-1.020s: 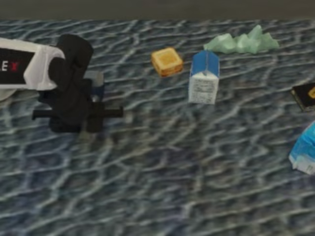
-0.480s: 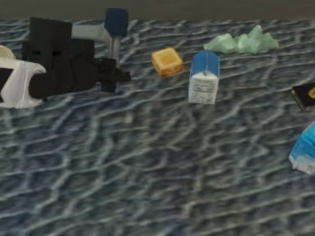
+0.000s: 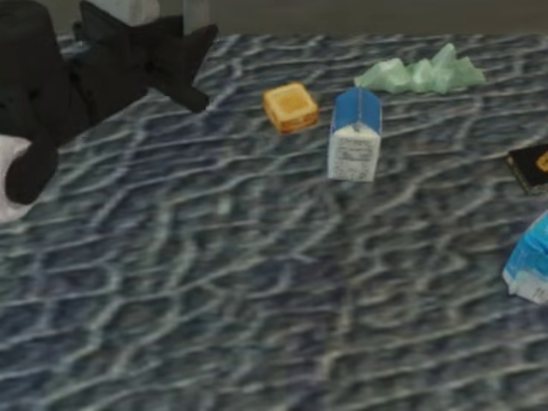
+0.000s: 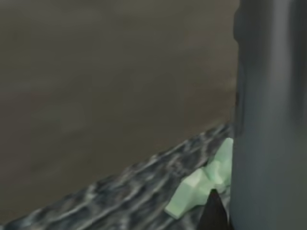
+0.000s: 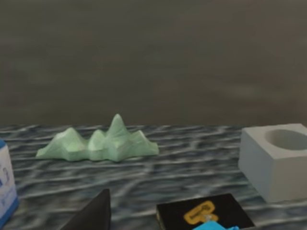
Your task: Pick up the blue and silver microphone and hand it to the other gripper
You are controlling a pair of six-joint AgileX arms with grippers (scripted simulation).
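The worktop [image 3: 257, 282] has a rippled blue-grey pattern. My left arm reaches over its far left corner, and the left end effector [image 3: 158, 47] sits high at the top view's upper edge. It is clenched on the blue and silver microphone [image 4: 268, 115]. The left wrist view shows the grey handle upright and filling one side, while the top view shows only a sliver of it [image 3: 195, 13].

The milk carton [image 3: 354, 135] stands upright near the far middle. Behind it lies a pale green crumpled shape [image 3: 419, 75].

Only the right wrist view shows a grey block [image 5: 273, 160] with a round hollow in its top, whose inside is hidden. That view also shows the right end effector [image 5: 96, 215] low over the right side. Whether it is released or clenched cannot be told.

A blue-and-white pack [image 3: 531, 261] and a black card [image 3: 531, 167] sit at the right edge. An orange block [image 3: 290, 107] lies just left of the carton.
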